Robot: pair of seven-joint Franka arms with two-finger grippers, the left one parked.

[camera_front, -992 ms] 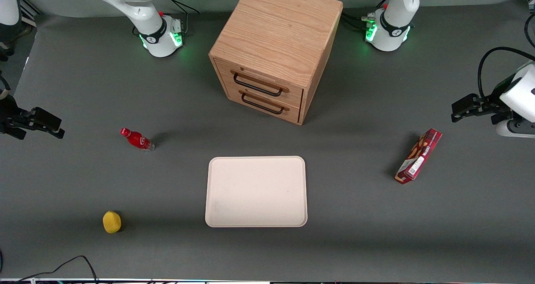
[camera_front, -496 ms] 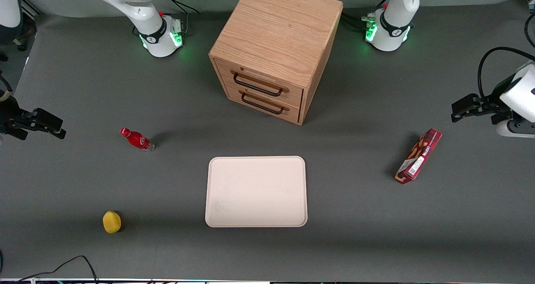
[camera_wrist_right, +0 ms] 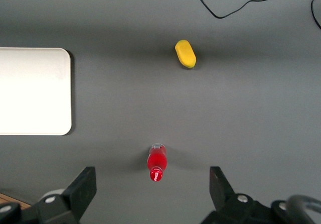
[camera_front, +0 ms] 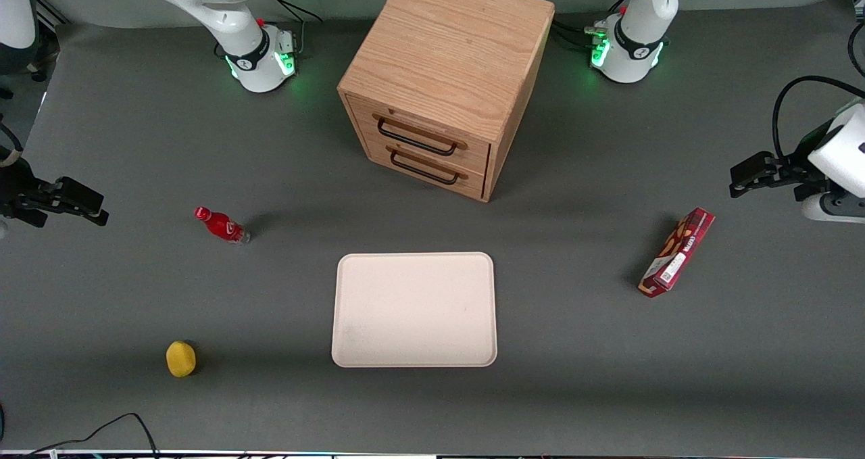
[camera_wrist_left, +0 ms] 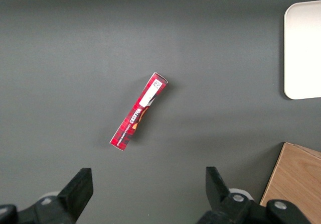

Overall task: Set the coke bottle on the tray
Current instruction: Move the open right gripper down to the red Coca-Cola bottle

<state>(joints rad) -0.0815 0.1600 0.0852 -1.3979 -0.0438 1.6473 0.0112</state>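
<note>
Meanwhile the open pincer (camera_front: 84, 205) has crept toward the coke bottle (camera_front: 221, 224)

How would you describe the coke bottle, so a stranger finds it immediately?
Start at the cream tray; the coke bottle stands on the table toward the working arm's end, between tray and open gripper. It is red with a cap, unlike the yellow lemon nearer the camera.

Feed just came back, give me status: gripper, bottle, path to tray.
Gripper open, high above coke bottle. Bottle upright on table, untouched. Tray bare, nothing between.
</note>
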